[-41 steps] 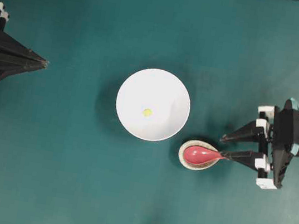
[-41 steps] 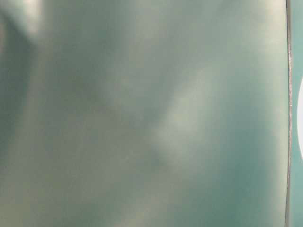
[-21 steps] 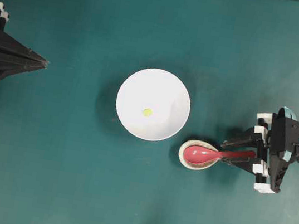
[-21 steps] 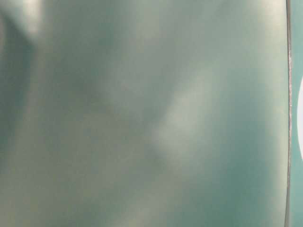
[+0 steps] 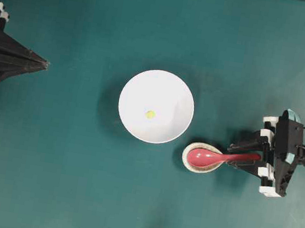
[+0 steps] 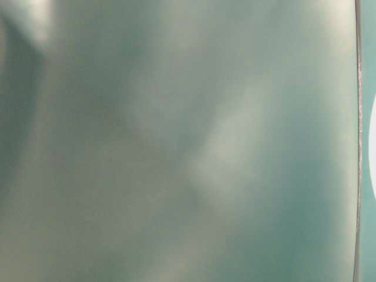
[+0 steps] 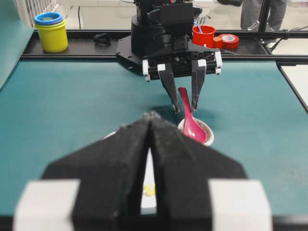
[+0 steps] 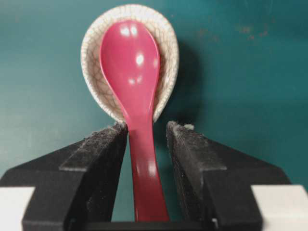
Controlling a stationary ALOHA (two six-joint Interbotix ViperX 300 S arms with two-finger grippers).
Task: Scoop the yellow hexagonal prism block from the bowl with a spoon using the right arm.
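Right gripper (image 8: 147,139) straddles spoon (image 8: 132,86) — head in dish (image 8: 166,43).

We see a glossy, smooth spoon (image 8: 136,91) catching bright highlights, lying in a beige dish (image 8: 166,53) with a crackled glaze; the right gripper (image 8: 147,144) has rough, matt black pads, and the table (image 5: 62,181) cover looks matt green

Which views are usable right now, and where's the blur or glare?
Table-level: blurred teal wash, nothing readable. Overhead: sharp, even light, soft shadows beside the bowl and spoon. Right wrist: spoon sharp with glare spots on its head, open right gripper fingers soft at the bottom edge. Left wrist: shut left gripper fills the foreground out of focus, hiding most of the bowl.
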